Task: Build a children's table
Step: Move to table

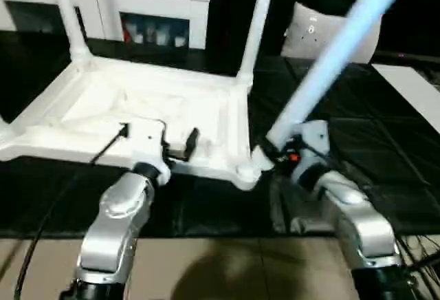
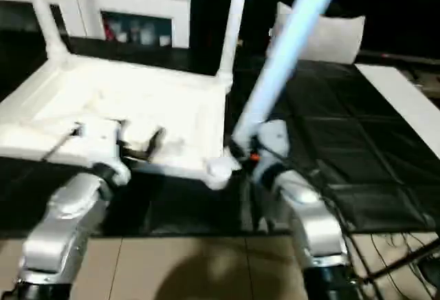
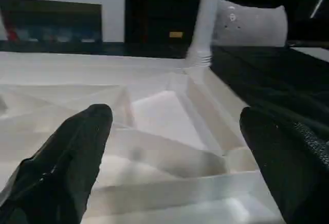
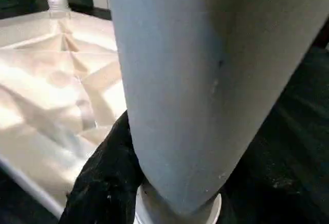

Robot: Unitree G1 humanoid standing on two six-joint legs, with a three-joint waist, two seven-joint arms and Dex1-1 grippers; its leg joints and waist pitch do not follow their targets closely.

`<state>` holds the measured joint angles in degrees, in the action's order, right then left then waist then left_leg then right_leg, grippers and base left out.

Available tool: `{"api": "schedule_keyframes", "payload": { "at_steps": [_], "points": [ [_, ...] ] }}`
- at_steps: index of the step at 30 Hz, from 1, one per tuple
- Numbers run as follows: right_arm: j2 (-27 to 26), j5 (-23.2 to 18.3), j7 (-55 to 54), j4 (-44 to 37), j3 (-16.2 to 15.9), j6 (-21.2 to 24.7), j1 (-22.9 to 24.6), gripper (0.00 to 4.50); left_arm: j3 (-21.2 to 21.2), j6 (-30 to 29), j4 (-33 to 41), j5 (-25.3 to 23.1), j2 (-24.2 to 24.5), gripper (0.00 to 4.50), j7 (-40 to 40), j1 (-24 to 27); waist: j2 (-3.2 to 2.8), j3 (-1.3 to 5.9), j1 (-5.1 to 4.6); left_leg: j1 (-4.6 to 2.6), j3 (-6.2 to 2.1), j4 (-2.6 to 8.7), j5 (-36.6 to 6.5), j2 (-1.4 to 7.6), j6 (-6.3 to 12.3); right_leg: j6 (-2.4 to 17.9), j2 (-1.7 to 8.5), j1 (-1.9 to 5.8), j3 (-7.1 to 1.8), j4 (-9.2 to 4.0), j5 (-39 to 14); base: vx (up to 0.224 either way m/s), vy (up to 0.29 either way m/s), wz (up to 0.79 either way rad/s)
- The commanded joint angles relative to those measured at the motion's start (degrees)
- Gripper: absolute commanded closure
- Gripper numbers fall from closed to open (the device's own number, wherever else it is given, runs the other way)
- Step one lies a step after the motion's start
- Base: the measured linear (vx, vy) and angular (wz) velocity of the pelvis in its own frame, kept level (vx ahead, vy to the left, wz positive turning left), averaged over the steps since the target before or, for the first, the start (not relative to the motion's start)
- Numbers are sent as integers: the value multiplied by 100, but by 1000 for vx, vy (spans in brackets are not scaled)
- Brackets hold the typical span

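Look down past your two silver arms. The children's table point(image 1: 137, 111) lies upside down on the dark floor mat point(image 1: 385, 148), with its ribbed underside facing up. Two white legs already stand up from its far corners: one far left leg point(image 1: 67, 11) and one far right leg point(image 1: 256, 21).

Your left hand point(image 1: 158, 138) sits over the near edge of the table top. Its two black fingers point(image 3: 67, 157) are spread wide apart, and nothing is between them. In the left wrist view you see the ribs of the table between the fingers, and the far right leg rising behind them.

Your right hand point(image 1: 282, 150) is at the near right corner of the table. Its fingers are clamped on the thick end of a third leg point(image 1: 337, 52). This leg leans up and away to the right, not straight up. Its bottom end sits right at the round corner socket point(image 1: 246, 173). The picture is blurry there, so you can't quite tell if the leg is already in the socket or just touching it.

Behind the table you see a white cabinet point(image 1: 158, 11) with glass doors. A white pillow point(image 1: 323, 35) lies further back on the right. Near you the floor point(image 1: 227, 265) is light brown.
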<state>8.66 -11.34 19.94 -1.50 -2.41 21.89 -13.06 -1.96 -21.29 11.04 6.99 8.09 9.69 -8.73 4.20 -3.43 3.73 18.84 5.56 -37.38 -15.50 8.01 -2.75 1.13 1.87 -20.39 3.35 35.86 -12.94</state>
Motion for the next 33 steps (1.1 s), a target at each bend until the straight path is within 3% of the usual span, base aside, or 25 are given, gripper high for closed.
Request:
{"api": "schedule_keyframes", "payload": {
  "at_steps": [1, 2, 4, 5, 6, 8, 9, 11, 12, 13, 14, 15, 17, 18, 19, 21, 22, 23, 24, 25, 27, 28, 29, 31, 33],
  "points": [
    [-10, 46, -55, -63, -39, -49, 0, 265, 58, -45, 42, 18, 18, 0, 38, 6, -146, 328, -37, -86, -107, 710, -144, 484, 371, 1015, 334, 231, -175, -452, -1917, 96, 69, 8],
    [24, 129, -77, -90, -89, -88, 21, 265, 76, -58, 32, 42, 26, 0, 55, 23, -301, 426, -270, -594, -475, 789, -29, 755, 712, 1034, 248, -106, 28, -34, -818, 107, 65, 4],
    [43, 171, -83, -161, -115, -125, 81, 265, 40, -71, -11, 9, 53, 0, 102, 34, -195, 373, -374, -750, -504, 746, -5, 756, 1788, 786, 410, -333, 14, 58, -180, 108, 49, 6],
    [42, 168, -82, -175, -113, -128, 92, 265, 27, -70, -19, -2, 61, 0, 111, 33, -151, 357, -385, -597, -386, 684, 122, 619, 1935, 953, 525, -206, -70, -62, 35, 87, 6, 11],
    [40, 161, -81, -189, -108, -129, 102, 265, 9, -66, -27, -12, 74, 0, 120, 30, -2, 339, -124, 137, 102, 322, 99, 38, 1648, 1577, 861, 637, -531, -533, -420, 116, 1, 13],
    [1, 86, -80, -251, -75, -68, 158, 265, -22, -66, -15, -11, 63, 0, 109, 3, 81, 436, 119, 438, 68, -27, 318, 108, 1067, 1988, 1107, 997, -787, -687, -878, 72, -5, 4],
    [9, 88, -58, -235, -89, -73, 159, 265, -39, -61, -12, -35, 61, 0, 97, -2, -4, 396, 136, 487, 36, -1, 395, 187, 899, 2074, 1092, 974, -745, -670, -823, 0, 0, 0],
    [17, 102, -40, -200, -100, -90, 149, 265, -66, -54, -7, -65, 67, 0, 86, -4, -185, 378, 38, 252, 70, 506, 853, 369, 582, 1748, 541, 713, -198, -460, -582, 95, -10, 1],
    [16, 107, -33, -162, -101, -104, 130, 265, -84, -50, -1, -81, 71, 0, 84, -2, -249, 417, -173, -278, -180, 671, 1163, 548, 925, 1330, 243, 311, 63, -148, -284, 100, -18, 1],
    [16, 107, -39, -130, -109, -114, 110, 265, -89, -54, 6, -90, 73, 0, 90, 0, -261, 417, -357, -724, -497, 725, 908, 785, 1560, 973, 285, -110, 137, 94, -536, 125, -10, 7],
    [8, 91, -41, -109, -106, -117, 81, 265, -92, -60, 12, -97, 79, 0, 99, 2, -189, 417, -394, -867, -605, 698, 880, 882, 2159, 699, 403, -279, 78, 182, -448, 103, -12, 9],
    [4, 72, -41, -101, -103, -113, 60, 265, -92, -65, 15, -104, 86, 0, 107, 2, -137, 380, -394, -813, -551, 683, 879, 837, 2330, 684, 480, -281, 13, 133, -329, 103, -12, 9],
    [0, 60, -42, -98, -95, -104, 37, 265, -93, -72, 13, -115, 98, 0, 117, -7, 107, 391, -194, -87, 61, 287, 731, 77, 2069, 1195, 731, 506, -463, -321, 335, 87, -32, 8],
    [-11, 45, -38, -93, -71, -96, 31, 265, -93, -75, 16, -122, 106, 0, 120, -14, 128, 474, 88, 469, 71, -193, 400, -20, 1580, 1459, 1199, 1101, -924, -588, 378, 104, -31, 6],
    [-17, 39, -33, -87, -56, -92, 28, 265, -96, -77, 18, -121, 111, 0, 118, -19, 85, 371, 143, 651, 29, -186, 446, 149, 607, 1869, 1033, 1061, -688, -589, 297, 100, -26, -2],
    [-18, 39, -26, -66, -42, -94, 13, 265, -91, -77, 17, -120, 114, 0, 107, -35, -99, 334, 127, 376, 59, 294, 594, 327, 387, 1745, 742, 835, -312, -589, -269, 56, -18, 0],
    [-14, 41, -23, -56, -40, -93, 1, 265, -81, -73, 6, -119, 112, 0, 98, -51, -270, 324, 7, 292, -6, 615, 730, 437, 460, 1278, 352, 785, -10, -442, -616, 77, 18, -7],
    [-8, 35, -27, -52, -39, -89, -12, 265, -68, -76, -4, -122, 110, 0, 98, -72, -362, 509, -214, -565, -481, 671, 1010, 782, 1149, 819, 158, 188, 155, 75, -448, 142, 15, -4],
    [-3, 29, -32, -50, -40, -84, -23, 265, -57, -80, -12, -125, 109, 0, 100, -87, -384, 543, -329, -885, -749, 651, 1301, 930, 1725, 534, 192, -187, 165, 334, -700, 176, 13, -4],
    [-3, 29, -32, -50, -40, -84, -23, 265, -57, -80, -12, -125, 109, 0, 100, -87, -336, 504, -294, -850, -835, 616, 1548, 1060, 2547, 42, 305, -368, 86, 559, -834, 129, -13, 6],
    [-32, -2, -90, -53, 3, -49, -37, 265, -44, -103, -28, -122, 131, 0, 143, -135, -316, 439, -308, -597, -469, 707, 1026, 880, 2654, -159, 368, -426, 2, 528, -267, 27, -5, 2],
    [-35, 4, -105, -51, 13, -51, -36, 265, -49, -112, -37, -125, 141, 0, 158, -150, -99, 382, -292, -342, -141, 614, 411, 502, 2267, 145, 508, -210, -197, -36, 172, 0, 0, 0],
    [-39, 14, -113, -47, 20, -51, -39, 265, -59, -121, -55, -127, 159, 0, 175, -174, 48, 347, -74, 92, 186, 320, -458, 1, 1539, 444, 801, 358, -610, -547, -955, 8, -78, 1],
    [-40, 24, -114, -42, 25, -43, -49, 265, -80, -137, -103, -149, 197, 0, 191, -225, 3, 394, 151, 394, 36, -161, -84, 124, 782, 1115, 1299, 788, -934, -758, -2499, 12, -39, -3],
    [-20, 33, -118, -32, 72, -40, -71, 265, -77, -113, -155, -97, 227, 0, 274, -277, -157, 358, 111, 361, 63, 389, 938, 267, 399, 1327, 748, 556, -455, -474, -1049, 0, 0, 0]
  ]
}}
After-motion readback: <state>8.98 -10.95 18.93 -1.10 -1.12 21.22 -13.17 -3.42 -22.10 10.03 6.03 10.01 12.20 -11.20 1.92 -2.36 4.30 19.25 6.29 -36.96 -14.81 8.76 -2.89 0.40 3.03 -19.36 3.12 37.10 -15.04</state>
